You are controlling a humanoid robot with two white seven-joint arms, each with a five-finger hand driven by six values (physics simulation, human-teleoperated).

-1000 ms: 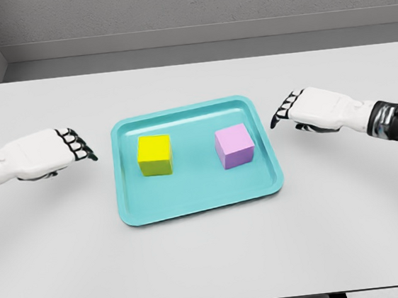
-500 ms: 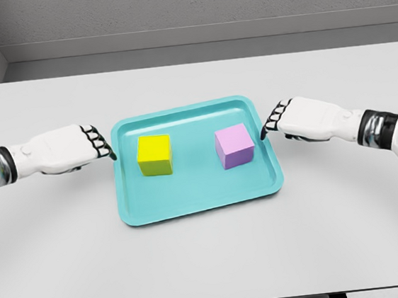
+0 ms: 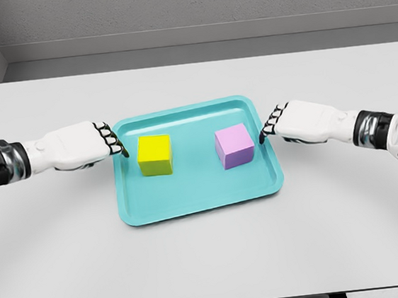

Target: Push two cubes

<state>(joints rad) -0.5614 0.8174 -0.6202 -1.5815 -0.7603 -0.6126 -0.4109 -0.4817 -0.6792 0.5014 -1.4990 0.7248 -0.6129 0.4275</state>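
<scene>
the near stretch of the white table (image 3: 211, 261) is a smooth matte surface with a soft sheen. a little farther in sits a teal tray (image 3: 197, 202), a shallow rounded-corner rectangle with a raised lip and a glossy, plastic-like finish; its long axis runs left to right, slightly turned so the right end sits farther back than the left.

inside the tray rest two cubes, well apart from each other. the yellow cube (image 3: 154, 154) sits in the left half, flat-faced and sharp-edged, its front face turned nearly square to the camera. the lilac cube (image 3: 234, 146) sits in the right half, rotated a touch so its front and left faces both show.

level with the cubes, the left hand (image 3: 84, 143) reaches in from the left — white smooth shell, black-jointed fingers (image 3: 113, 140) curled downward and holding nothing, tips over the tray's left rim, just beside the yellow cube but apart from it. the right hand (image 3: 303, 119) mirrors it from the right, fingers (image 3: 269, 124) bent down, empty, tips at the tray's right rim near the lilac cube — contact with the cube cannot be told.

beyond the table stands a grey textured wall (image 3: 184, 5).
</scene>
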